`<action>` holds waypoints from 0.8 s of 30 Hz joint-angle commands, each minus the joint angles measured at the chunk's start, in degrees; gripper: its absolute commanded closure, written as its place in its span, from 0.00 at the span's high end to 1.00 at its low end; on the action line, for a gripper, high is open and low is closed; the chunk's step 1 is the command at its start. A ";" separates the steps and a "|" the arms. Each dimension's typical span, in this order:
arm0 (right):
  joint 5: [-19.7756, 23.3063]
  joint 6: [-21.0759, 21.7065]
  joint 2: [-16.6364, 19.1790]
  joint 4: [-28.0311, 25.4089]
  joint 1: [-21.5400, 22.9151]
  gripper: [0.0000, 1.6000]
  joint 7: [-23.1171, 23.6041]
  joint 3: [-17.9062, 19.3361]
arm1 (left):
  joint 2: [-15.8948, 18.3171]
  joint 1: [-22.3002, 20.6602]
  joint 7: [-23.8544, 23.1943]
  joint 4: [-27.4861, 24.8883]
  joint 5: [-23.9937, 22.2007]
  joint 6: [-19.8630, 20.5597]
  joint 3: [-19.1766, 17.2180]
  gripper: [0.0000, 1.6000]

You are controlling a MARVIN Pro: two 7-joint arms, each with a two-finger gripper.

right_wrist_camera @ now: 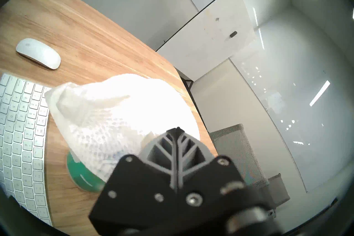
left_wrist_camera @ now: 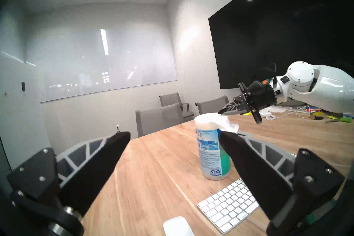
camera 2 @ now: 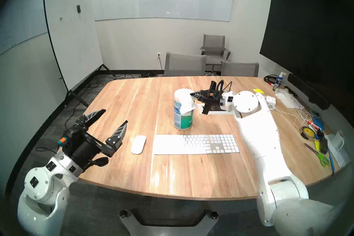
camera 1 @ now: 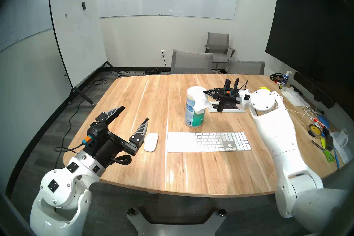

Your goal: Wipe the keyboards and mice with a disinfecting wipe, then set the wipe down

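At canister (camera 1: 195,108) top, right gripper (camera 1: 205,93) pinched closed on one wipe (camera 1: 200,102), draped down its side. Left gripper (camera 1: 134,114) spread wide, empty, beside one mouse (camera 1: 151,142). One keyboard (camera 1: 208,142) right of it. Clutter along table (camera 1: 134,95) right edge.

Glossy mouse (camera 1: 151,142), wood-grain table (camera 1: 134,99), cloth-like wipe (camera 1: 201,102)

From overhead we face the table (camera 1: 134,95); our wrist views sit close, sharing the canister (left_wrist_camera: 210,153).
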 commanded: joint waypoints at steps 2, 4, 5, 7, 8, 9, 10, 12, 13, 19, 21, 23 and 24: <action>0.11 0.16 -0.12 -0.54 0.19 0.00 -0.07 0.11 | 0.81 -3.93 -0.66 3.63 1.56 -1.36 2.84 1.00; 0.11 0.16 -0.12 -0.54 0.19 0.00 -0.07 0.11 | 0.81 -4.48 -0.65 4.39 1.78 -1.55 3.13 1.00; 0.11 0.16 -0.12 -0.54 0.19 0.00 -0.07 0.11 | 0.79 -4.77 -0.64 4.63 1.87 -1.56 3.31 1.00; 0.11 0.15 -0.12 -0.54 0.20 0.00 -0.07 0.10 | 0.72 -5.53 -0.81 5.40 1.93 -1.89 3.73 1.00; 0.11 0.15 -0.12 -0.53 0.20 0.00 -0.07 0.10 | 0.53 -6.39 -0.72 5.88 2.45 -1.79 4.62 1.00; 0.11 0.14 -0.12 -0.53 0.20 0.00 -0.07 0.10 | 0.52 -6.91 -0.81 6.17 2.80 -1.74 5.28 1.00; 0.11 0.14 -0.12 -0.53 0.20 0.00 -0.07 0.10 | 0.42 -7.37 -0.71 6.40 3.31 -1.56 5.97 1.00; 0.11 0.14 -0.12 -0.52 0.20 0.00 -0.07 0.10 | 0.28 -8.21 -0.62 6.86 4.17 -1.20 7.24 1.00; 0.11 0.14 -0.12 -0.52 0.20 0.00 -0.07 0.10 | 0.17 -8.69 -0.64 7.24 4.32 -1.13 7.75 1.00; 0.11 0.15 -0.12 -0.53 0.20 0.00 -0.07 0.10 | -0.51 -11.48 -0.50 10.39 5.31 -1.25 9.98 1.00; 0.11 0.15 -0.12 -0.54 0.20 0.00 -0.07 0.10 | -0.68 -11.96 -0.40 10.91 5.43 -1.37 10.40 1.00; 0.11 0.15 -0.12 -0.53 0.20 0.00 -0.07 0.10 | -0.91 -12.21 -0.30 11.24 5.43 -1.53 10.75 1.00; 0.11 0.15 -0.12 -0.54 0.20 0.00 -0.07 0.10 | -1.00 -12.31 -0.20 11.40 5.55 -1.60 10.97 1.00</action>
